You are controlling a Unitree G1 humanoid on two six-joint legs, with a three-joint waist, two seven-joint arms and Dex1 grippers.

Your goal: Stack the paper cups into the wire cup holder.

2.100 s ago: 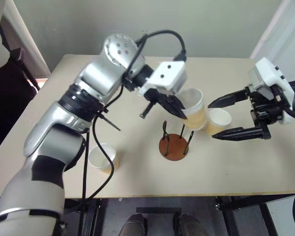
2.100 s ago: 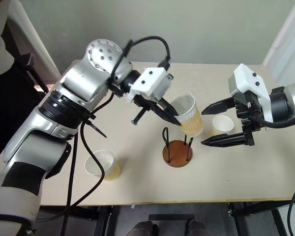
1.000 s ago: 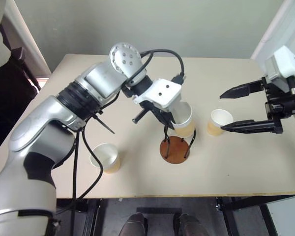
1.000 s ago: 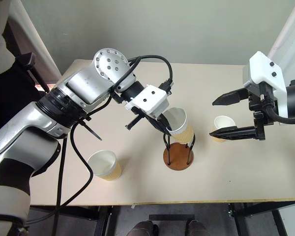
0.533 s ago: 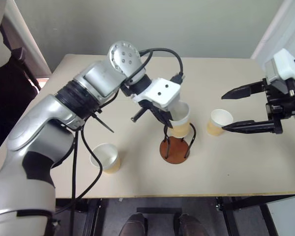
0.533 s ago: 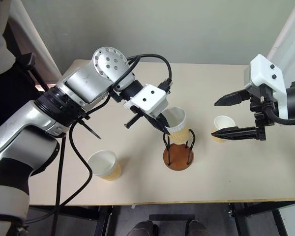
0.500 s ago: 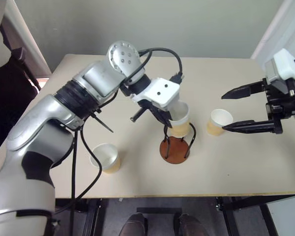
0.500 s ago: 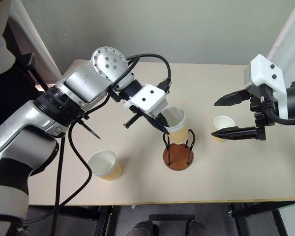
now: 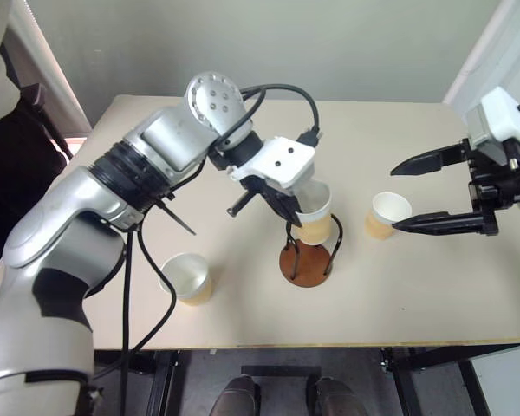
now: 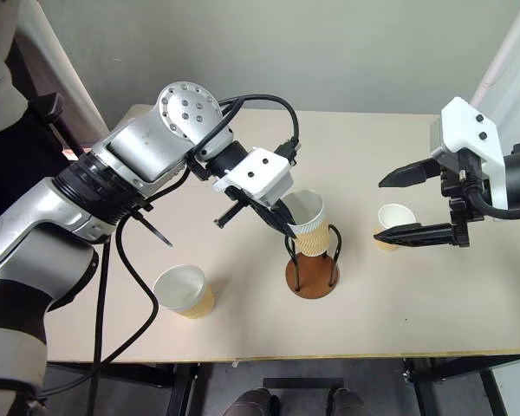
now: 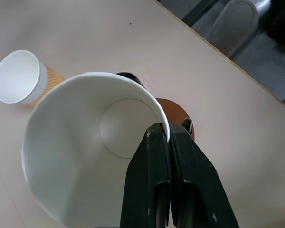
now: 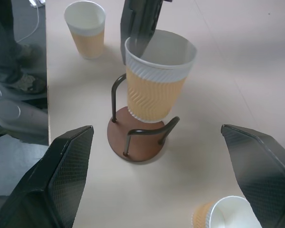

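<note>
Between the two black wire loops of the wire cup holder (image 12: 137,134), a tan-yellow paper cup (image 12: 155,80) with a ribbed wall, white band and white rolled rim hangs upright, its bottom partway down above the reddish-brown disc. The left gripper (image 10: 284,223) is pinched closed on that cup's rim, one finger inside and one outside, as the left wrist view shows along with the cup's white interior. A second cup (image 10: 183,291) stands on the beige table (image 10: 416,303) near the front-left, and a third cup (image 10: 391,223) stands to the holder's right. The right gripper (image 10: 397,206) hangs spread wide around nothing, just by that third cup.
</note>
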